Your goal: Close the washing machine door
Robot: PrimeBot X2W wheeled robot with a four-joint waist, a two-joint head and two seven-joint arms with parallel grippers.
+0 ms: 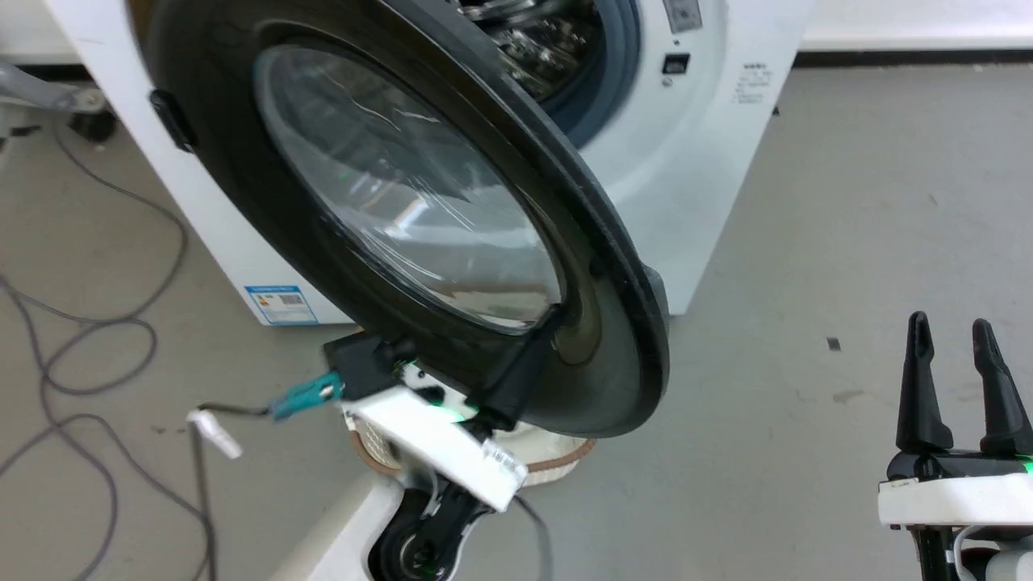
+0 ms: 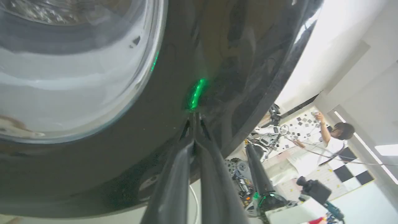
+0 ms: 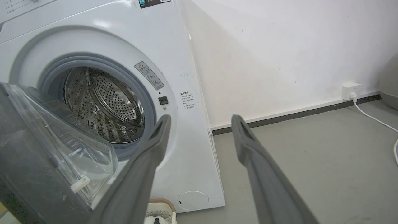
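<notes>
The washing machine door (image 1: 403, 202), round and glossy black with a bulging glass bowl, stands partly open in front of the white washing machine (image 1: 694, 161). My left gripper (image 1: 549, 327) is shut with nothing between its fingers. Its joined tips press on the door's glossy outer face near the lower rim, and the left wrist view shows the left gripper (image 2: 194, 115) touching the door (image 2: 217, 62) below a green reflection. My right gripper (image 1: 960, 331) stands open over bare floor at the lower right, away from the door. Past the right gripper (image 3: 201, 119), the door's inner face (image 3: 28, 155) and the steel drum (image 3: 105, 102) show.
A cream basket (image 1: 557, 460) sits on the floor under the door's lower edge. Grey cables (image 1: 97, 347) loop across the floor at the left. A person (image 2: 335, 140) stands far off in the left wrist view. A wall socket (image 3: 350, 88) with a white cord is at the right.
</notes>
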